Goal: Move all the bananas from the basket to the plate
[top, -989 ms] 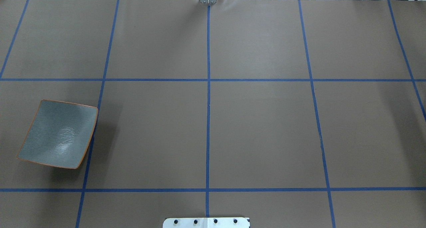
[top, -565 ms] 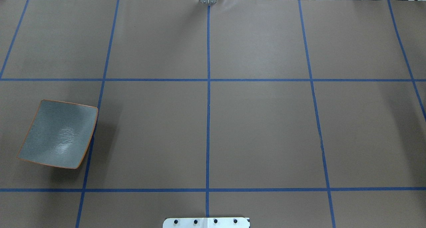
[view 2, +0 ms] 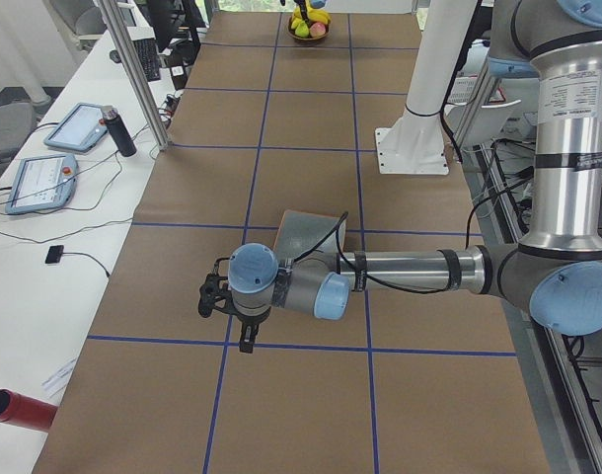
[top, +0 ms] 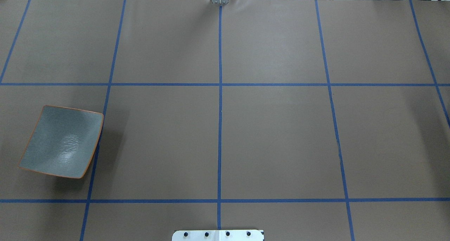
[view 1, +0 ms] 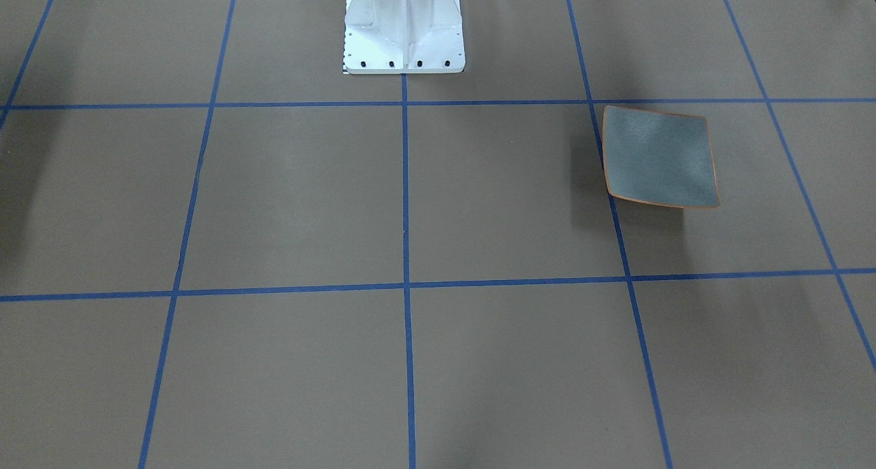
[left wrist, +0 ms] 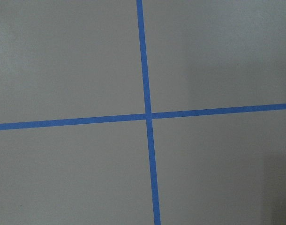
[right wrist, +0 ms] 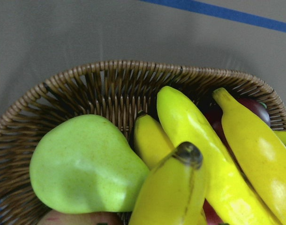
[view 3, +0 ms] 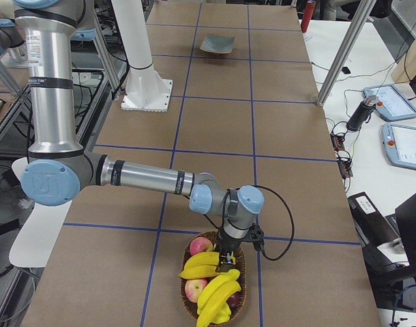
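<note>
Bananas (right wrist: 190, 126) lie in wicker basket (right wrist: 101, 89), beside a green pear (right wrist: 82, 164). Right gripper (view 3: 227, 257) just above basket; left gripper (view 2: 244, 336) and plate (top: 61, 142) well apart from basket. Finger opening: cannot tell, either gripper.

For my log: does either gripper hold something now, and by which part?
Cannot be told: the right gripper is down at the bananas; the left gripper looks empty.

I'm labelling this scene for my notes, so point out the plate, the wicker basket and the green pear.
plate (top: 61, 142): overhead exterior view, middle of its bare grey-blue face.
wicker basket (right wrist: 110, 89): right wrist-mounted view, inner woven wall.
green pear (right wrist: 84, 164): right wrist-mounted view, middle of its skin.
</note>
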Controlling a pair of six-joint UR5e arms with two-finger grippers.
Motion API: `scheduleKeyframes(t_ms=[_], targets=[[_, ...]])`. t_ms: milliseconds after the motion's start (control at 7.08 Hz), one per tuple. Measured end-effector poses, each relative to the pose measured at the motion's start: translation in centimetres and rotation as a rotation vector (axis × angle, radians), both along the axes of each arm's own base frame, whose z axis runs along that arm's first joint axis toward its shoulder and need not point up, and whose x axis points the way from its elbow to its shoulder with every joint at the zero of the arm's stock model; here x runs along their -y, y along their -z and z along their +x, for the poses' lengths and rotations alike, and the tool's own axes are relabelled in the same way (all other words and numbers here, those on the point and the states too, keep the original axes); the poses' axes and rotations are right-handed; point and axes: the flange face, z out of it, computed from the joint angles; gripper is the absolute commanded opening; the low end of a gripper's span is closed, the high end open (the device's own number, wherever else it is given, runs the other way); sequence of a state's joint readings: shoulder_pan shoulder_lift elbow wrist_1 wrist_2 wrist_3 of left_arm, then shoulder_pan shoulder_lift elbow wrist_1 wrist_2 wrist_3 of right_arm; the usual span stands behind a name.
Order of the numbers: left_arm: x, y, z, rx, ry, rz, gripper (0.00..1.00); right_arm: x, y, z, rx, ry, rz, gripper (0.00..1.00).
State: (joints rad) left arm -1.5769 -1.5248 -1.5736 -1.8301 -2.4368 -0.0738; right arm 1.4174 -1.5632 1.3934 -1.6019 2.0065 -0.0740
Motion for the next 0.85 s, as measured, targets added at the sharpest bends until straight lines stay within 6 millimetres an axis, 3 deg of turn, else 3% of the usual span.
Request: scheduleKeyframes(t_ms=[424, 848], targets=[[0.01, 0.13, 0.0, -0.001, 0.0, 0.002, 1.0, 0.11, -0.34, -0.1, 0.01, -0.003, 0.013, 0.58], [0.02, 0.17, 0.0, 0.0, 0.001, 0.003, 1.0, 0.29, 0.1, -0.17, 0.017, -0.004, 0.022, 0.25]])
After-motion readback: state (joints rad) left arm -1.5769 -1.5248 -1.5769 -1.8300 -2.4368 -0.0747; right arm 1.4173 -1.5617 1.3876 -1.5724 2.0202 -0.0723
